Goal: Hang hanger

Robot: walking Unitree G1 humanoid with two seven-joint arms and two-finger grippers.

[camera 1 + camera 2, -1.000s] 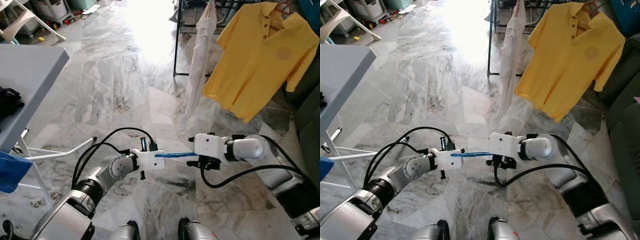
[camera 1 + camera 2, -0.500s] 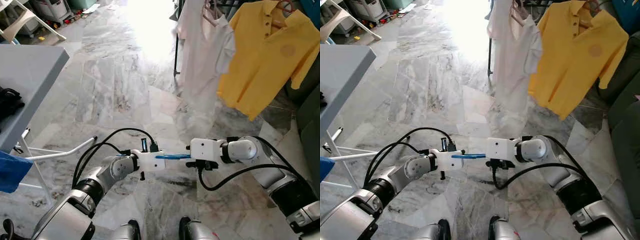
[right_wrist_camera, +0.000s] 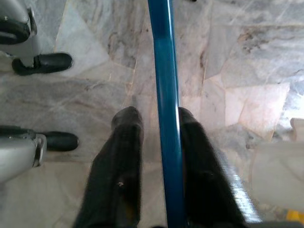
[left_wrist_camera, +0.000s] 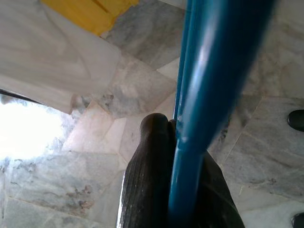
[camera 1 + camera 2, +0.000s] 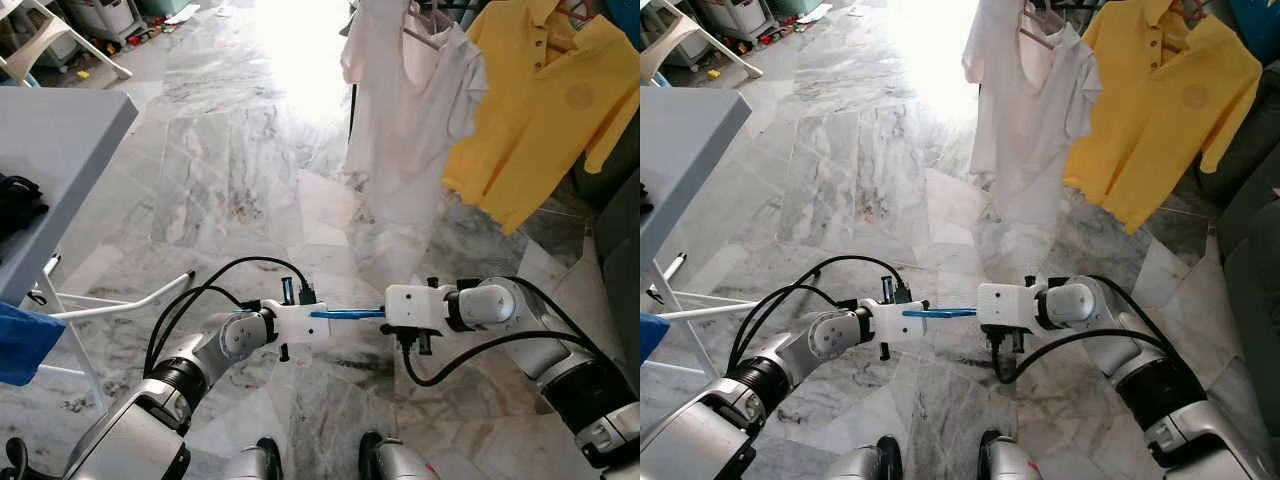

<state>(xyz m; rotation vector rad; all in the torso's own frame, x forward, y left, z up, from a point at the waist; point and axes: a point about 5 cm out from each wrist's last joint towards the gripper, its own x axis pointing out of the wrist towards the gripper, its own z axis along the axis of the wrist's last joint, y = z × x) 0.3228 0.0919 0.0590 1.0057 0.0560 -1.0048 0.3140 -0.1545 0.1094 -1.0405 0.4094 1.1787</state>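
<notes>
Nearest the camera, at about 6 o'clock in the head views, the two arms are meeting low over the marble floor point(image 5: 230, 150), sharing a blue hanger point(image 5: 346, 313) between them. The left gripper point(image 4: 178, 190) is clamping one end of the bar, its fingers pressed tight against the blue plastic in the left wrist view. The right gripper point(image 3: 159, 161) is straddling the other end: the bar is running between its two fingers, touching one, with a gap beside the other, so it looks released rather than gripping. Holding the hanger level between both arms looks like a way of passing or steadying it before lifting.

At 9 o'clock, a grey table point(image 5: 60, 140) is standing well apart. Farther off, at 1 o'clock, a white shirt point(image 5: 410, 110) and a yellow shirt point(image 5: 540, 110) are hanging side by side, presumably from the rail where this hanger belongs.
</notes>
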